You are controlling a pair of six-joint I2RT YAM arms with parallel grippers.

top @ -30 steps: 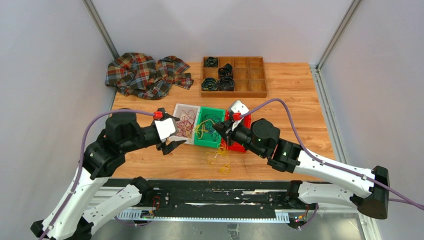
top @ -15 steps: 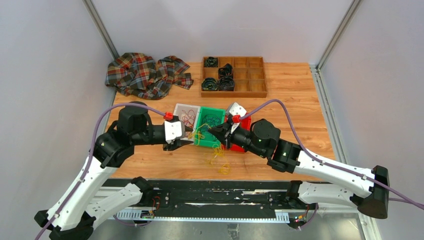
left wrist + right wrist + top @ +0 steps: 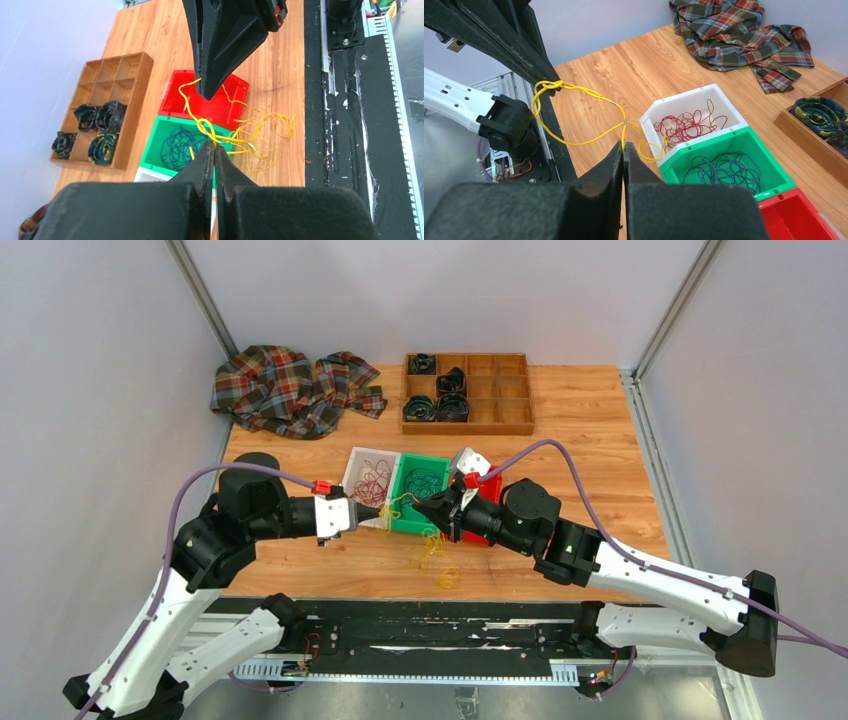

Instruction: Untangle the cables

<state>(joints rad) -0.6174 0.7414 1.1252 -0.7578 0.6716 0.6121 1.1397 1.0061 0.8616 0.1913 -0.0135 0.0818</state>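
Note:
A tangle of yellow cables (image 3: 437,552) lies on the table in front of the bins, and strands rise from it to both grippers. My left gripper (image 3: 386,521) (image 3: 214,148) is shut on a knotted yellow strand (image 3: 205,125). My right gripper (image 3: 421,506) (image 3: 624,148) is shut on another yellow strand (image 3: 584,137) a short way off, tip facing tip. Red cables (image 3: 686,125) lie in the white bin (image 3: 352,462). Purple-blue cables (image 3: 724,170) lie in the green bin (image 3: 404,527). The red bin (image 3: 220,106) holds no cables that I can see.
A plaid cloth (image 3: 290,390) is bunched at the back left. A wooden compartment tray (image 3: 500,420) with black coiled bands stands at the back centre. A black rail (image 3: 430,625) runs along the near table edge.
My left gripper swung right to the yellow cables in front of the bins and shut on a strand. The right gripper stayed shut and shifted slightly left.

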